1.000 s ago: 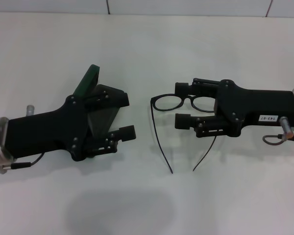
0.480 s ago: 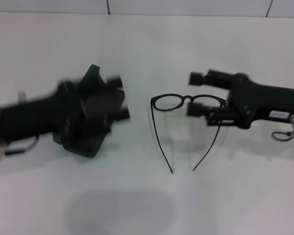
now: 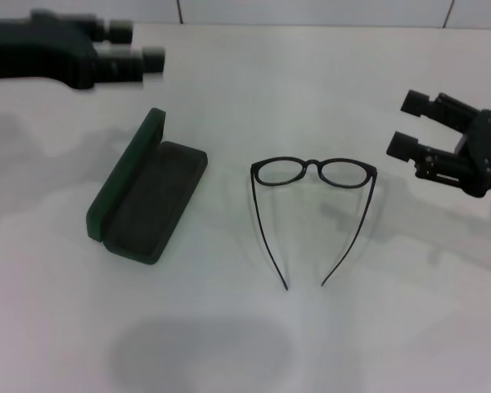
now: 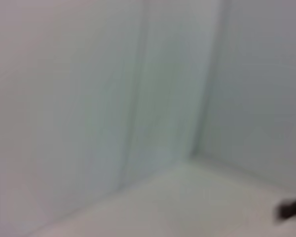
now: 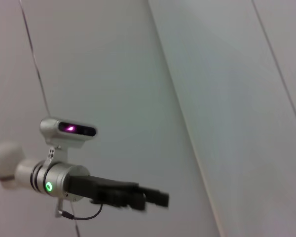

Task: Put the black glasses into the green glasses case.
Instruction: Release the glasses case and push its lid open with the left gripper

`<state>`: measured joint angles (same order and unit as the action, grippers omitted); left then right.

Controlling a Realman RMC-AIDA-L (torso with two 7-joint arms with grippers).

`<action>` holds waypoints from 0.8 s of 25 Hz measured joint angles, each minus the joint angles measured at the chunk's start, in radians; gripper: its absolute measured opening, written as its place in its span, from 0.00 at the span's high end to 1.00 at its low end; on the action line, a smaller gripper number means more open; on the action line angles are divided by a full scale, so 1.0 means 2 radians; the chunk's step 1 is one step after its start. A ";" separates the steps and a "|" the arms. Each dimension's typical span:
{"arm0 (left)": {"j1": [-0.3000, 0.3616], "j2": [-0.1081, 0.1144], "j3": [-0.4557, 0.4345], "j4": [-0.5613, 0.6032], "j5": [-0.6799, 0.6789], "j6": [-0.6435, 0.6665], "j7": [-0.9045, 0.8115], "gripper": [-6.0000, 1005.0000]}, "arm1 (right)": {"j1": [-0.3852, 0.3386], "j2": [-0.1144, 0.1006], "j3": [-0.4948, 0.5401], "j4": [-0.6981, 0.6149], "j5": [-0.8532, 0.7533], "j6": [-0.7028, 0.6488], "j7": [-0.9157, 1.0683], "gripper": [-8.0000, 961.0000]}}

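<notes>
Left gripper [image 3: 135,53]: released, far behind green glasses case [image 3: 147,199] | right gripper [image 3: 416,124]: released, right of case | black glasses [image 3: 313,203]: unfolded, right of open case

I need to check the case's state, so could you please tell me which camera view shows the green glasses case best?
The head view: the green glasses case lies open on the table, lid raised, grey lining exposed, left of the black glasses. Neither wrist view shows the case; both face walls.
</notes>
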<state>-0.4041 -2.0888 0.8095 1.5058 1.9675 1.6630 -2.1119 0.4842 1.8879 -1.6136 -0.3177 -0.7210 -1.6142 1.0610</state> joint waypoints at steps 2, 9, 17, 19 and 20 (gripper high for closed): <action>-0.005 0.002 0.063 0.055 0.104 -0.022 -0.087 0.32 | -0.004 0.003 0.002 0.002 0.000 0.001 -0.005 0.12; -0.037 0.000 0.209 0.070 0.304 -0.053 -0.229 0.35 | -0.009 0.004 0.004 0.003 0.000 0.004 -0.016 0.12; -0.047 0.000 0.219 0.012 0.327 -0.088 -0.240 0.45 | -0.013 0.005 0.006 0.004 0.001 0.006 -0.026 0.12; -0.050 0.000 0.220 -0.003 0.336 -0.090 -0.241 0.45 | -0.014 0.006 0.006 0.004 0.002 0.008 -0.027 0.12; -0.051 0.000 0.221 -0.009 0.339 -0.090 -0.240 0.45 | -0.014 0.007 0.006 0.004 0.002 0.010 -0.028 0.12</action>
<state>-0.5060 -2.0885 1.2509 1.4881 2.6450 1.4835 -2.5927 0.4566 1.9015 -1.6015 -0.3098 -0.7173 -1.5948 1.0052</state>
